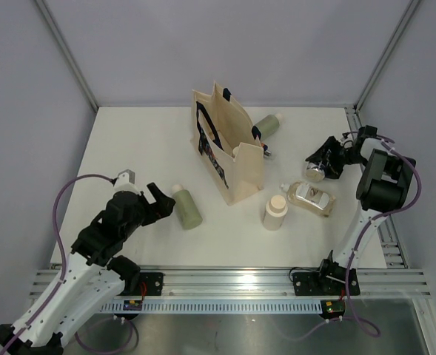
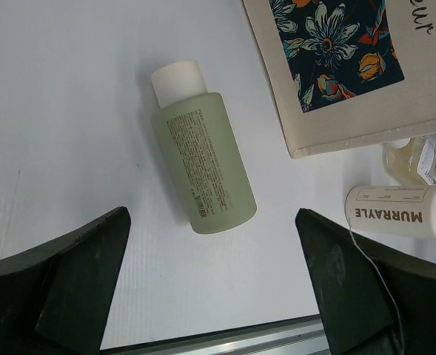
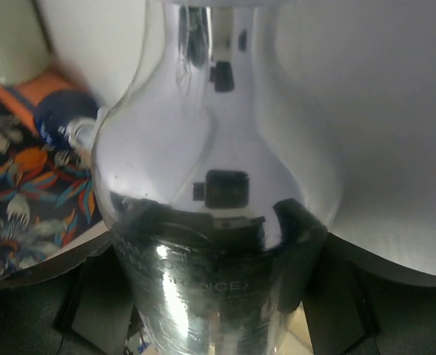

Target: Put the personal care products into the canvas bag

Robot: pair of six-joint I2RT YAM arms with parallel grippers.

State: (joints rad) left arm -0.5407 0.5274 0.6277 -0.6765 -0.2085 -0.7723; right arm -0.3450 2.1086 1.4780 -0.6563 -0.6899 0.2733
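Observation:
The canvas bag (image 1: 236, 151) stands upright mid-table, its floral print showing in the left wrist view (image 2: 336, 52). A sage-green bottle (image 1: 187, 208) lies to its left. My left gripper (image 1: 158, 201) is open and empty just short of that bottle's base (image 2: 204, 166); the jaws stand wide apart (image 2: 212, 288). A second green bottle (image 1: 266, 126) lies behind the bag. The short beige bottle (image 1: 274, 211) and the clear amber bottle (image 1: 312, 198) sit right of the bag. My right gripper (image 1: 327, 159) is shut on the shiny silver bottle (image 3: 203, 185), right of the bag.
The beige bottle (image 2: 399, 212) reads "MURRAYLE". The table's front edge and aluminium rail (image 1: 225, 281) run close behind my left gripper. Grey walls close off the back and sides. The bag's print (image 3: 25, 185) shows to the left in the right wrist view.

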